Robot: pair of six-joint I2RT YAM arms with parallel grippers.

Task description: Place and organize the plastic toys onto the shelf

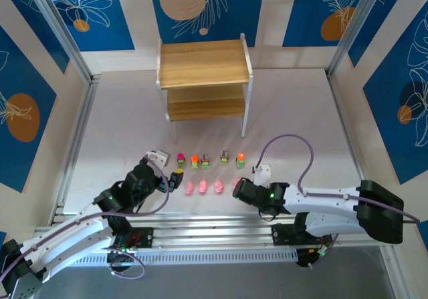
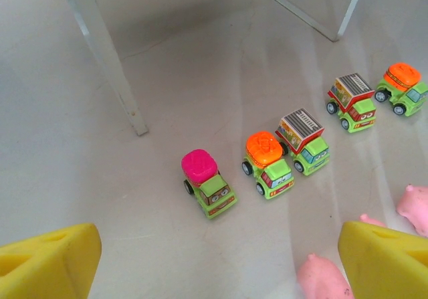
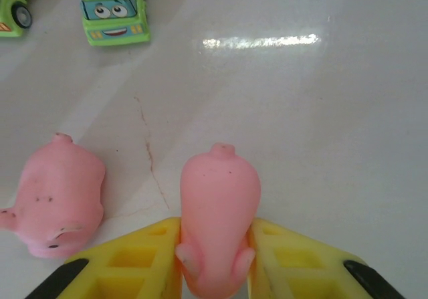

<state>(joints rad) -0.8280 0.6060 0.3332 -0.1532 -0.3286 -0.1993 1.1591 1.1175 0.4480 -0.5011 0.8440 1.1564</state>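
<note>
— Near front edge of table point(image 1: 120, 132), right gripper point(image 3: 214, 224)?
— Jaws closed on one pink figure point(image 3: 219, 198). Left gripper point(image 2: 219, 239) spread wide over green trucks point(image 2: 208, 184); shelf point(image 1: 204, 63) stands well behind them

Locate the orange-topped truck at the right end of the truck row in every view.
Top external: the orange-topped truck ends the row, just right of centre.
Left wrist: the truck sits at the upper right edge.
Right wrist: the truck sits top left, cab facing the camera.
Shared landmark: the green-cabbed truck directly on its left in all three.
</note>
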